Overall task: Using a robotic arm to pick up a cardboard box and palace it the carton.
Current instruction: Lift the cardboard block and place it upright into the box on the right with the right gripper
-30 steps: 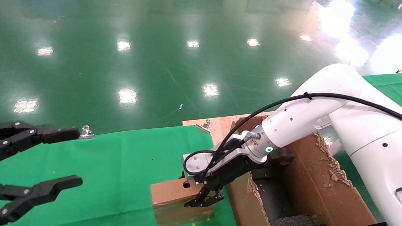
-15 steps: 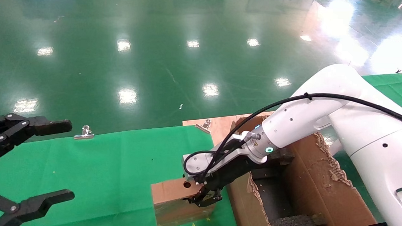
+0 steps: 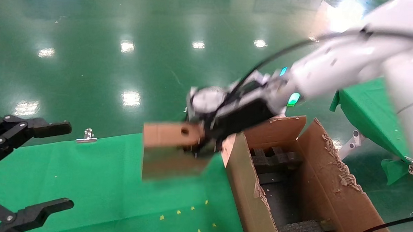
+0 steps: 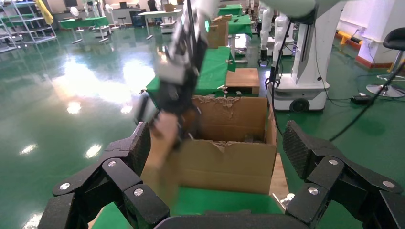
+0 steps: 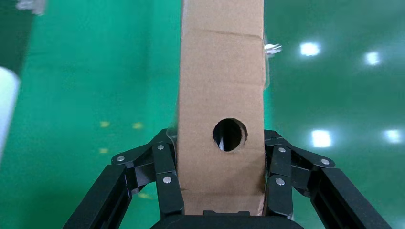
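Note that the right tool (image 3: 205, 143) of the robotic arm (image 3: 332, 65) is clamped on the cardboard box (image 3: 171, 149). In the right wrist view, its black fingers (image 5: 165, 181) press against the two opposite sides of the cardboard box (image 5: 222, 105), just beside the face with the round hole.

Observe that the cardboard box hangs in the air, clear of the green surface (image 3: 104, 181). It sits just beside the near-left wall of the carton (image 3: 327, 189), not yet over the opening. The carton stands at the right end of the surface with its torn flaps up and black foam inserts (image 3: 277, 159) visible inside.

The left tool (image 3: 29, 164) hovers at the left edge of the surface, well apart from the cardboard box. Its fingers (image 4: 138, 148) are spread wide and hold nothing.
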Motion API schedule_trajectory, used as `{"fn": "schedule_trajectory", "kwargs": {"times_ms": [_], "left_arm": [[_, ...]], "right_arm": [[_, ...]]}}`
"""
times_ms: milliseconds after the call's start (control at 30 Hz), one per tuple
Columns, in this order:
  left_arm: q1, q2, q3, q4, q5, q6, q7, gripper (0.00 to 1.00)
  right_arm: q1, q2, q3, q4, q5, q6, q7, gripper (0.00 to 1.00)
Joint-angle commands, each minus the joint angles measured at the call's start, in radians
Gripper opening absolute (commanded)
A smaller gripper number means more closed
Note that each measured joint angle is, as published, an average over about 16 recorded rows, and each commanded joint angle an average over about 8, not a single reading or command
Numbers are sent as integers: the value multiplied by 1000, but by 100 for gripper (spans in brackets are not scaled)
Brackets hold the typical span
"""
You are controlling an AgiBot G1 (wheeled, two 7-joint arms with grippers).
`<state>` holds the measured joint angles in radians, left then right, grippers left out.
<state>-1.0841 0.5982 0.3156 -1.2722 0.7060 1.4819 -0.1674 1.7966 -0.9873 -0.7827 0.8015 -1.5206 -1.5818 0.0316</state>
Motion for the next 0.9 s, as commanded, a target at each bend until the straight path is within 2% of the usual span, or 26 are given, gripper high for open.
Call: {"fn": "schedule_trajectory", "kwargs": {"times_ms": [33,233,500,700,900], "left_arm": [[0,0,0,0,0,0,0,100],[0,0,0,0,0,0,0,100],[0,0,0,0,0,0,0,100],[0,0,1,0,0,0,0,100],[0,0,1,0,-1,0,0,100]], "right_arm": [[52,6,-2,-16,16,-6,-4,0],[175,24,-59,-68,61,-9,-40,0],[231,72,-138,-124,121,-7,-62,0],[281,162,-203,-127,135,-9,-57,0],[337,287,-276,-96,130,-10,-30,0]]}}
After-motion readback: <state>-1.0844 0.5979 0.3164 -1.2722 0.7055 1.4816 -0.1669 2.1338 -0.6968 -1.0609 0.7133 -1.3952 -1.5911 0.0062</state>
